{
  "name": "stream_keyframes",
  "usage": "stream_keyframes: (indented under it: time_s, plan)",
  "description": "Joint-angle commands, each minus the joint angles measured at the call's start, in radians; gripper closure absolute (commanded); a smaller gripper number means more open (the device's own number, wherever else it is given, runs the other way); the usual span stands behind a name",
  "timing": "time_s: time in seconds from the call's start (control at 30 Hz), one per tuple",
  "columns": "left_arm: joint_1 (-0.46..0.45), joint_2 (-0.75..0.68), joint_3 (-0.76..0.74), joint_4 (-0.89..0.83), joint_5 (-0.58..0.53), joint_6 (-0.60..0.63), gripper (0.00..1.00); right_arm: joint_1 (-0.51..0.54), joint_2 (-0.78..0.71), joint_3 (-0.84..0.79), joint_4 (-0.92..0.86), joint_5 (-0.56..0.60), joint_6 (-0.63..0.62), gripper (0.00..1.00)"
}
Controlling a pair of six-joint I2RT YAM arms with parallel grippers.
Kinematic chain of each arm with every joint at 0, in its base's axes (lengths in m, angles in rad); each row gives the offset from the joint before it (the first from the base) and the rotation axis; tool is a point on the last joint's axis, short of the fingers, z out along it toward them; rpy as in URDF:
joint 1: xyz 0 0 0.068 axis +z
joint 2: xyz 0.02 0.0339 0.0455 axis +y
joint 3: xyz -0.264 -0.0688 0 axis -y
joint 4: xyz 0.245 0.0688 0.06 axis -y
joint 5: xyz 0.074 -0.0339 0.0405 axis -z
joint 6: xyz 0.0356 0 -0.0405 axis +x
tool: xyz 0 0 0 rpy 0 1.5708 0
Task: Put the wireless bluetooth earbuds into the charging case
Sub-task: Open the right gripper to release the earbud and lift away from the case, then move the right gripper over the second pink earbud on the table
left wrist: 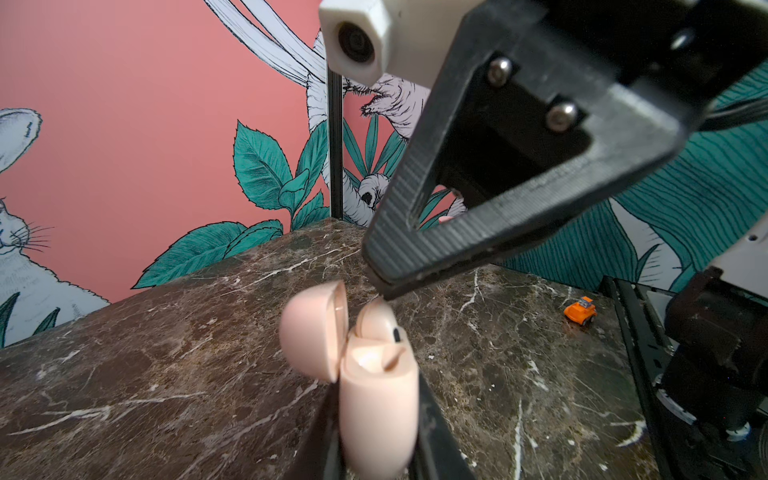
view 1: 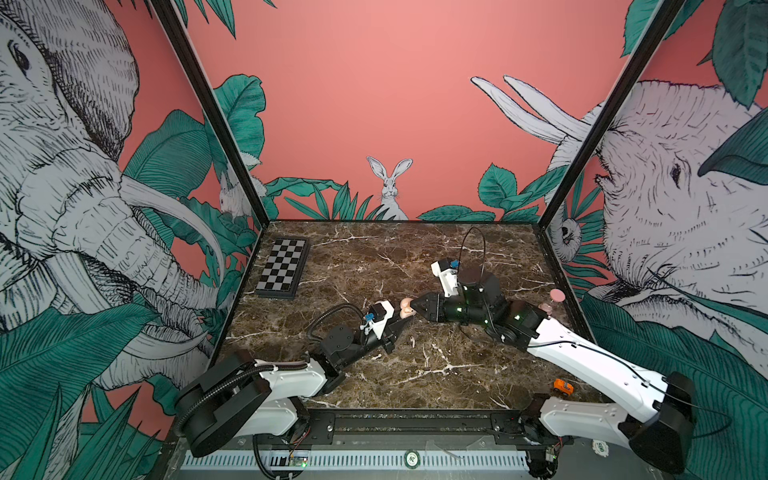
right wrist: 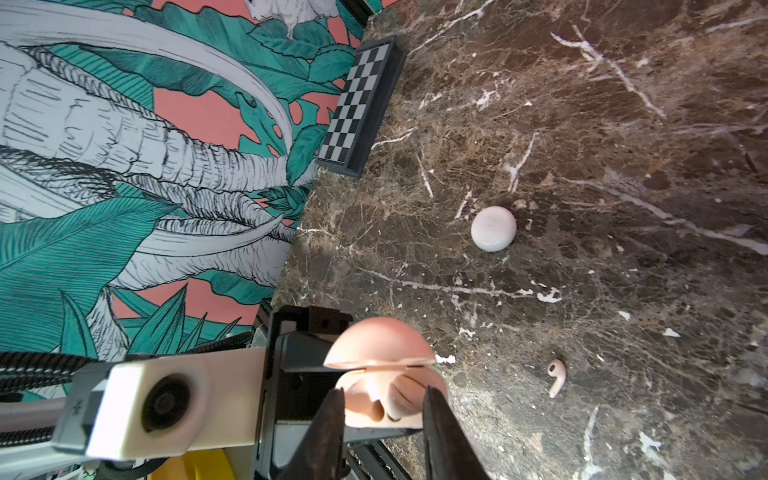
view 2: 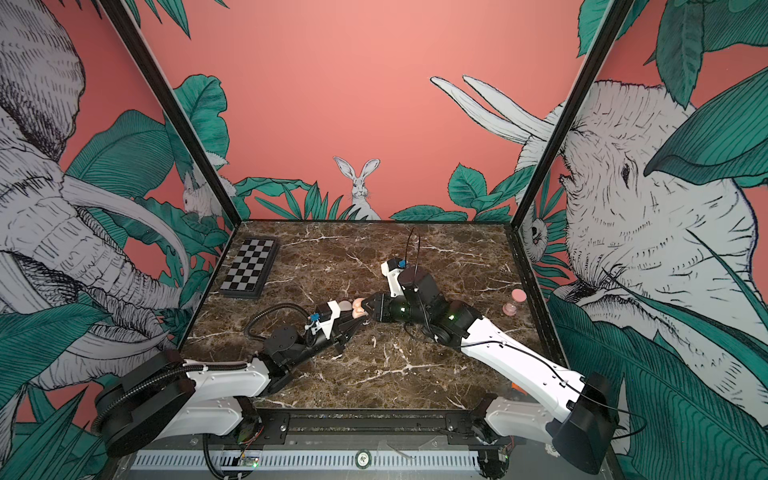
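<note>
One of the wireless bluetooth earbuds sits in a well of the charging case, its bulb standing above the rim; the well beside it shows hollow in the left wrist view. The other earbud lies flat on the desk, near the case on its near side and touching nothing. The case is pale pink (lid swung back on its hinge, standing open) and is about mid-desk, its body clamped between the fingers of the left tool. The right tool comes in from the right with its tips at the mouth of the case; its fingers stand apart, one on either side of the seated earbud, and whether either touches it cannot be told. A white round puck rests on the desk near the case, to its left. A chessboard lies at the far left, a small pink object stands at the right edge, and an orange toy car sits at the near right
</note>
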Motion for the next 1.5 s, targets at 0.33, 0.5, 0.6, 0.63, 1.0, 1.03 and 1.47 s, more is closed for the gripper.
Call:
stream_keyframes:
  time_s: [0.33, 0.5, 0.6, 0.63, 1.0, 1.03, 1.47]
  plan:
    - [-0.002, -0.023, 0.02, 0.032, 0.011, 0.009, 1.0, 0.007, -0.006, -0.002, 0.084, -0.056, -0.014, 0.68]
    - [-0.002, -0.024, 0.022, 0.032, 0.011, 0.015, 1.0, 0.008, 0.0, -0.008, 0.081, -0.05, -0.01, 0.68]
    - [-0.003, -0.026, 0.023, 0.034, 0.014, 0.017, 1.0, 0.007, 0.0, -0.009, 0.079, -0.05, -0.008, 0.68]
    - [-0.002, -0.026, 0.023, 0.035, 0.011, 0.019, 1.0, 0.007, 0.0, -0.009, 0.078, -0.05, -0.007, 0.68]
    - [-0.002, -0.043, 0.012, 0.041, 0.016, 0.032, 1.0, 0.007, -0.049, 0.015, 0.027, -0.016, -0.055, 0.6]
    - [-0.002, -0.048, 0.008, 0.039, 0.019, 0.037, 1.0, 0.007, -0.06, 0.028, -0.001, -0.002, -0.072, 0.57]
    - [-0.022, -0.169, -0.023, -0.046, 0.092, 0.07, 1.0, -0.069, -0.194, 0.118, -0.248, 0.133, -0.199, 0.06]
